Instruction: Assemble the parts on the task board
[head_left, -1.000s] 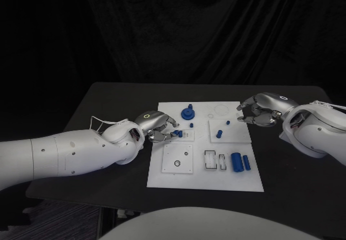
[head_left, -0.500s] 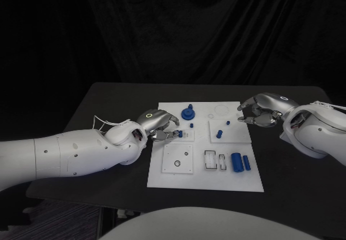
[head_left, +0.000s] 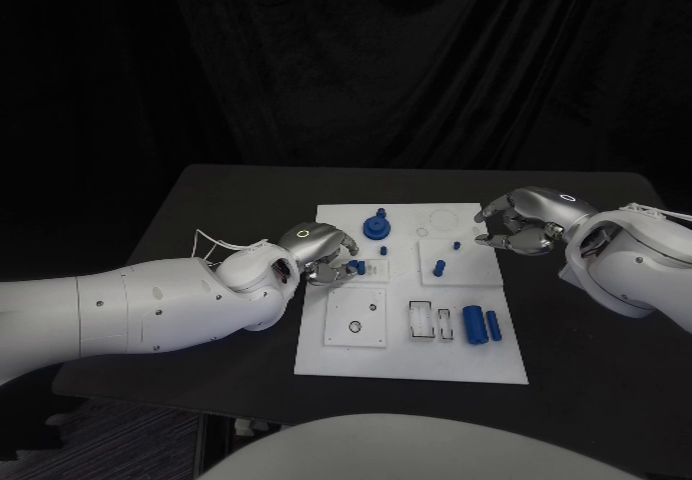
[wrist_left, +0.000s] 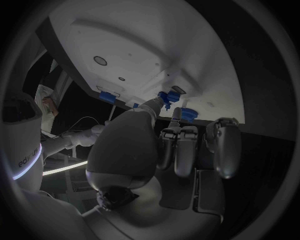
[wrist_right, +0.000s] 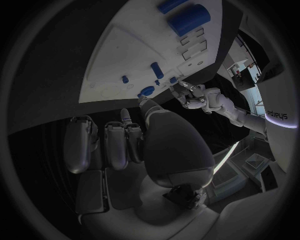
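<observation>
- Left hand (head_left: 319, 245) sits over the left edge of the white task board (head_left: 411, 360), at the board's upper half, its fingers reaching toward the middle of the board.
- At its thumb tip is a small blue part (head_left: 353, 266), not gripped; the left wrist view shows that part (wrist_left: 167, 95) right at the board's surface, by a small raised fixture, with a second blue piece (wrist_left: 188, 114) just beside the other fingers.
- Just beyond the left hand, toward the far edge of the board, a blue round part with an upright stem (head_left: 378, 225) stands on the board, close to the hand but apart from it.
- Near the board's middle, a small blue peg (head_left: 438, 266) stands upright on a square plate, and a smaller blue piece (head_left: 456, 245) lies a little farther back.
- In the board's near right portion, two blue cylinders (head_left: 483, 324) lie side by side, next to narrow rectangular slots; they are well apart from both hands.
- Right hand (head_left: 522, 222) hovers at the board's far right corner, its fingers curled in with nothing visibly between them; the right wrist view shows the same hand (wrist_right: 134, 140) clear of the board, touching no part.
</observation>
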